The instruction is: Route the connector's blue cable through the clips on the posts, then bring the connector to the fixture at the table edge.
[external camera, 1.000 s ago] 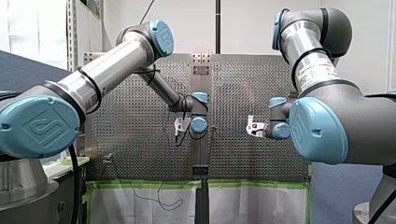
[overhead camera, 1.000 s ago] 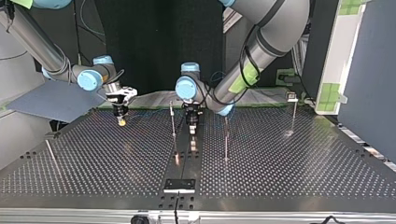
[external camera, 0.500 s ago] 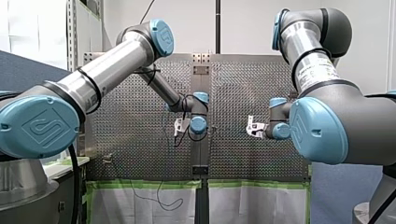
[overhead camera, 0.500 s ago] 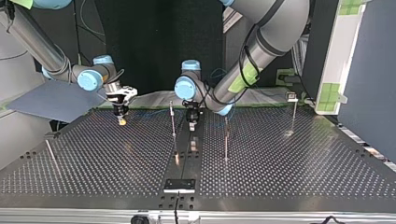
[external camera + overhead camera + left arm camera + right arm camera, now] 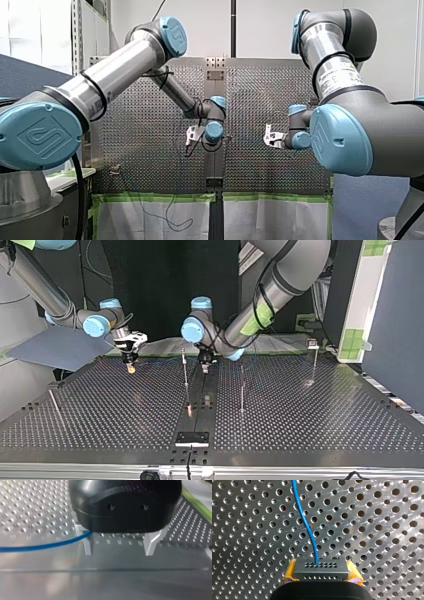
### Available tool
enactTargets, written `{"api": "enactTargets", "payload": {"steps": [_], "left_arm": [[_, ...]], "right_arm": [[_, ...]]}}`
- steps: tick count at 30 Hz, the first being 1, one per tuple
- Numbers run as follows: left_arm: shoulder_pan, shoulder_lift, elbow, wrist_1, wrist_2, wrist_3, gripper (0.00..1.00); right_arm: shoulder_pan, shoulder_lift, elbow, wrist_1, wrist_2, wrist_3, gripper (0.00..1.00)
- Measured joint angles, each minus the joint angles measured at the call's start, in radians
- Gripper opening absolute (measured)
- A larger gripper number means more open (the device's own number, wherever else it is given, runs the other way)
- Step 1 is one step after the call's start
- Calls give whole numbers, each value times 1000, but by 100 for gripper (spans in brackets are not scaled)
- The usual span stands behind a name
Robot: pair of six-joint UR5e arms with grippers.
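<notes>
My right pincer pinches the small grey connector by its flanks between yellow pads, just over the perforated surface. Its thin blue cable looks light and limp, so guide it loosely. It seems to brush one finger of my spread left pincer.

The fingers of my right gripper carry yellow-orange pads. Between them is the dark grey connector, and its face shows two rows of small dark holes. A plain blue cable runs from it ahead of the fingers. The tabletop is silver metal with a regular pattern of round holes. My left gripper has a glossy black body and pale grey metal fingers. The same blue cable passes beside one of them. Beyond them a green strip borders the tabletop.
</notes>
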Motion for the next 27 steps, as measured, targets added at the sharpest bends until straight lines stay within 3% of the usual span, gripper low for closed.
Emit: {"api": "enactTargets", "payload": {"steps": [8, 14, 27], "left_arm": [[-25, 64, -64, 50, -3, -2, 100], [-49, 107, -111, 51, -7, -2, 100], [-96, 118, -220, 45, -10, -3, 100]], "right_arm": [[4, 0, 0, 6, 0, 0, 0], [8, 0, 1, 21, -1, -2, 0], [12, 0, 1, 28, -2, -2, 0]]}}
